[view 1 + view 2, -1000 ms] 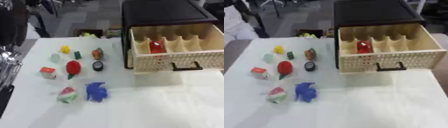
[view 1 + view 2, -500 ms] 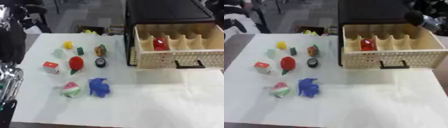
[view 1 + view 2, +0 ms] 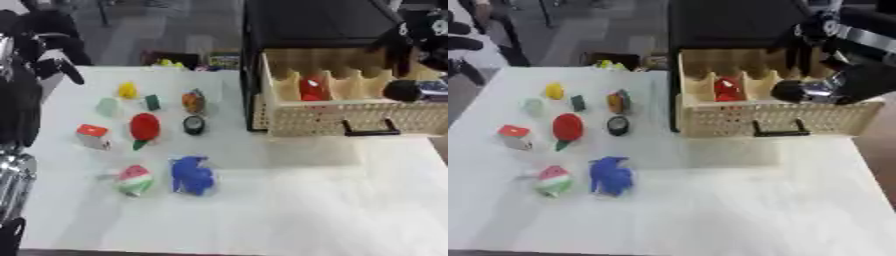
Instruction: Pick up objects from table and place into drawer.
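Pale perforated open drawer with black handle, holding a glossy red object in a left slot. On white table: blue lumpy figure, red oval piece, small yellow piece. Black right hand over the drawer, left hand at far left; finger posture of both indiscernible.

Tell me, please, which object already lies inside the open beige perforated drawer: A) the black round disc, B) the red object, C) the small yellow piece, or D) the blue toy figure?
B: a red object sits in a compartment of the open beige perforated drawer, while the rest lie on the white table.
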`<state>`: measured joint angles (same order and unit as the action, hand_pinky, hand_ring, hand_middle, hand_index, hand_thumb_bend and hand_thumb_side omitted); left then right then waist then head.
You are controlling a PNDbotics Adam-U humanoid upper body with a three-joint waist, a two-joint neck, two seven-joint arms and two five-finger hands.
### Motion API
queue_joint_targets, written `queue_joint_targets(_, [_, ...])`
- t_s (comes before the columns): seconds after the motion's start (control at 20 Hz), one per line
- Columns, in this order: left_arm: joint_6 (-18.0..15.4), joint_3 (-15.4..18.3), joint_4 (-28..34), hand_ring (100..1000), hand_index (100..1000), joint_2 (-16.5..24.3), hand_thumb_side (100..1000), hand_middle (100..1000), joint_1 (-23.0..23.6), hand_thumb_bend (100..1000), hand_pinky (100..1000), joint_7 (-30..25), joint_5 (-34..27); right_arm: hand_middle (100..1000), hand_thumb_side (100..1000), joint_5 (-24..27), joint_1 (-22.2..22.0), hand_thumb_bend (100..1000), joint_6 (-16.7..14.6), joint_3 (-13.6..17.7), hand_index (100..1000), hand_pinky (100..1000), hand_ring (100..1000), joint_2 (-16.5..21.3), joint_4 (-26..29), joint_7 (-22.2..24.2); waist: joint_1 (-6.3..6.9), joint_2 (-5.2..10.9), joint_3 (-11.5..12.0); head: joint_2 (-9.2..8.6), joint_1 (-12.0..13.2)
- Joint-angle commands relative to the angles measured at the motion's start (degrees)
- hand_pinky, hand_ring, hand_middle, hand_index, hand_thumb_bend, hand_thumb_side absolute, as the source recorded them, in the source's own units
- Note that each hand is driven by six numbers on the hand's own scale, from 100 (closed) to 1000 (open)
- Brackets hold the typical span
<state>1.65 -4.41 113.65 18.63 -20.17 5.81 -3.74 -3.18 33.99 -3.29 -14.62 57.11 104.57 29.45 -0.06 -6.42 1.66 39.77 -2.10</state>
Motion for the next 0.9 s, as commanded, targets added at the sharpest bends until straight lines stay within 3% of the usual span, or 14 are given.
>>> queue_joint_targets(0.05, [0.30,0.21,0.94,656,772,0.13,1000,649,-0.47,100,385,-0.53,0.46,548,752,0.89,1.71,598,0.48,-0.77,815,100,501,1.53,-0.17,2.91,-0.22,0.35,0.07,0.16,-0.99])
queue_joint_targets(0.45, [1.12,0.11,0.94,656,770,-0.68,1000,648,-0.70,100,384,-1.32,0.93,550,673,2.33,2.13,589,2.53,-2.32,816,100,503,1.23,-0.88,6.90,-1.06,-0.80,-0.31,-0.75,-4.70])
queue_joint_targets(0.9, [1.63,0.19,0.94,656,767,-0.73,1000,647,-0.30,100,383,-1.75,1.56,549,557,6.09,-1.29,561,5.80,-2.61,805,100,472,3.01,2.00,10.45,-1.60,-1.17,-1.18,-1.85,-5.08])
